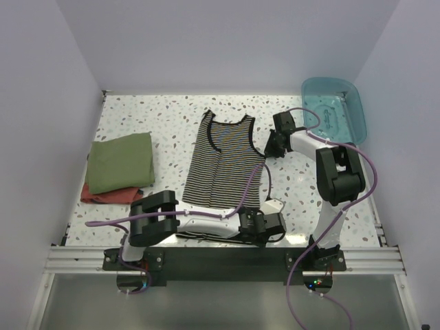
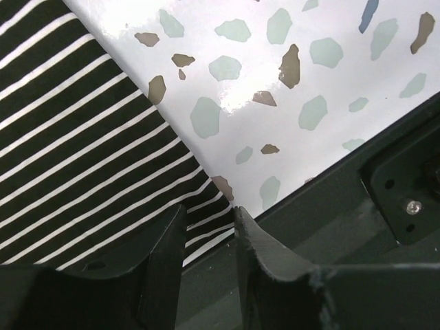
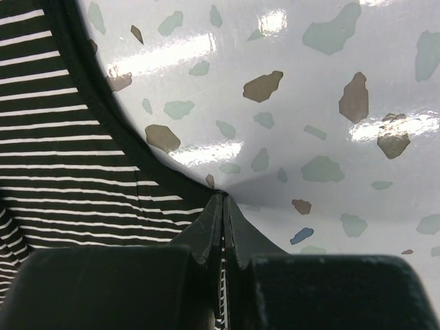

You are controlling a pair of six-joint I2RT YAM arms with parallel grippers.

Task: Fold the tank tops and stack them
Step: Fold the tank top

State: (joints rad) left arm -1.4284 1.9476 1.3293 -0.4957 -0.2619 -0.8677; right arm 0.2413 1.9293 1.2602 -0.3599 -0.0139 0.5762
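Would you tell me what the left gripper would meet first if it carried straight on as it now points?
Most likely the hem corner of the striped tank top, just ahead of the open left gripper, with the table right beneath; depth is unclear from the wrist view.

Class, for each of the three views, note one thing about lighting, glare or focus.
Top external: even bright light, soft shadows under the arms on the speckled white terrazzo table. Left wrist: glare on the table beside the black-and-white striped tank top; the near black fingers look soft. Right wrist: glare streaks, a grey shadow ahead of the right hand.
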